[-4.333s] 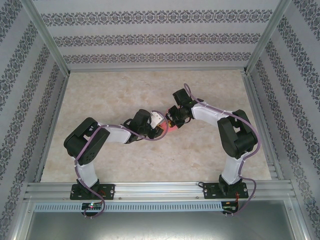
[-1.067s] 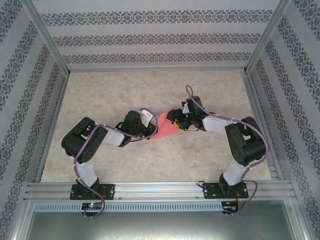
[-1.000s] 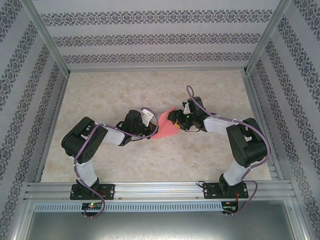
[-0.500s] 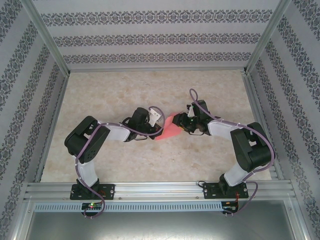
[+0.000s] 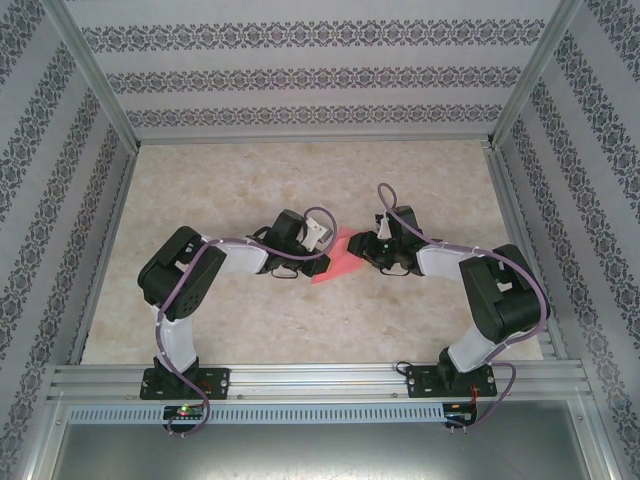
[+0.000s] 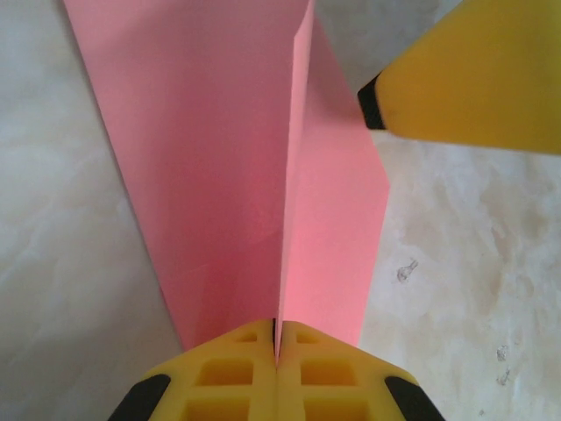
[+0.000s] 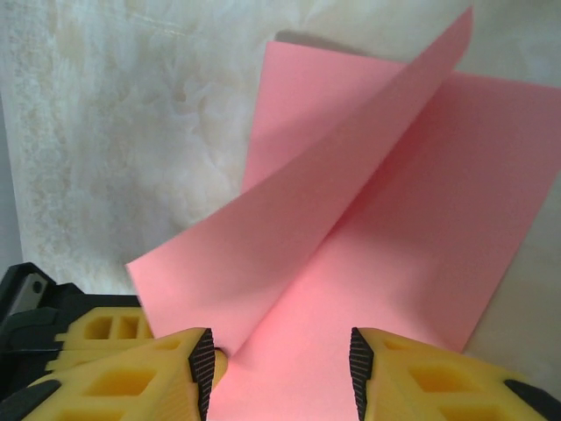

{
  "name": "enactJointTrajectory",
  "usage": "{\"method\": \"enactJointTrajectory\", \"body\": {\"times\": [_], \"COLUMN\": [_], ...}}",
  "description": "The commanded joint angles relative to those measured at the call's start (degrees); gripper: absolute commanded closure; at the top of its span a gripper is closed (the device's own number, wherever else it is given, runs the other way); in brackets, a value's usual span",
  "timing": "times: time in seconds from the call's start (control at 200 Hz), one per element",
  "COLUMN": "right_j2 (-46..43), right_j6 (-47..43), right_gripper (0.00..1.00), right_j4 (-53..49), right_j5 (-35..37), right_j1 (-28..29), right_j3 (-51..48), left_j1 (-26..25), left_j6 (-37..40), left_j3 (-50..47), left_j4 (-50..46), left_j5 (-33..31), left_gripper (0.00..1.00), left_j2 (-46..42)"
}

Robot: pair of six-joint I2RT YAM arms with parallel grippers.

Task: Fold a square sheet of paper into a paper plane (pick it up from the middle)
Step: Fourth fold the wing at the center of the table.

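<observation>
Along the bottom edge of the overhead view, two arm bases are bolted to an aluminium rail (image 5: 320, 378). From the lower left, the left arm (image 5: 180, 285) stands up, doubles over at a black elbow and stretches right toward the centre. The right arm (image 5: 490, 300) mirrors it from the lower right, so the two wrists nearly meet mid-frame. Purple cables loop along both arms.

Between the wrists, at the centre of the pale marbled bench (image 5: 230, 320), is the sheet of paper (image 5: 338, 265). It is thin, plain and salmon pink, partly folded into a narrowing wedge.

At the bottom centre of the left wrist view, the left fingers (image 6: 276, 377), yellow moulded plastic with black corners, are pressed together and pinch the paper's narrow near end. A sharp fold line runs up the frame from the pinch, with pink paper spreading to either side. One of the right fingers (image 6: 473, 79) enters at the upper right, its black tip just beside the paper's right edge.

Seen from the right wrist, the right fingers are spread apart at the lower corners, with the paper between them and one flap lifted diagonally toward the upper right. Whether they touch it is unclear.

Farthest back, aluminium posts frame walls (image 5: 320, 75) papered in grey floral bands.
</observation>
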Motion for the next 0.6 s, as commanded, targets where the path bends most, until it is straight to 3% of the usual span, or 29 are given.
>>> {"method": "enactJointTrajectory", "body": {"times": [0.0,0.595], "right_j2": [1.6,2.4], "right_j6": [-1.3,-0.7], "right_gripper": [0.53,0.51], "right_j4": [1.0,-2.2], "right_j5": [-0.3,1.7], "right_j1": [0.3,2.3], "right_j3": [1.8,3.9], "left_j1": [-0.7,-0.4], "left_j6": [-3.4,-9.4], "left_j3": [1.1,2.0], "left_j4": [-2.0,-1.8], "left_j5": [1.1,2.3], "left_gripper": [0.98,0.98], "left_j2": [0.9,1.9]}}
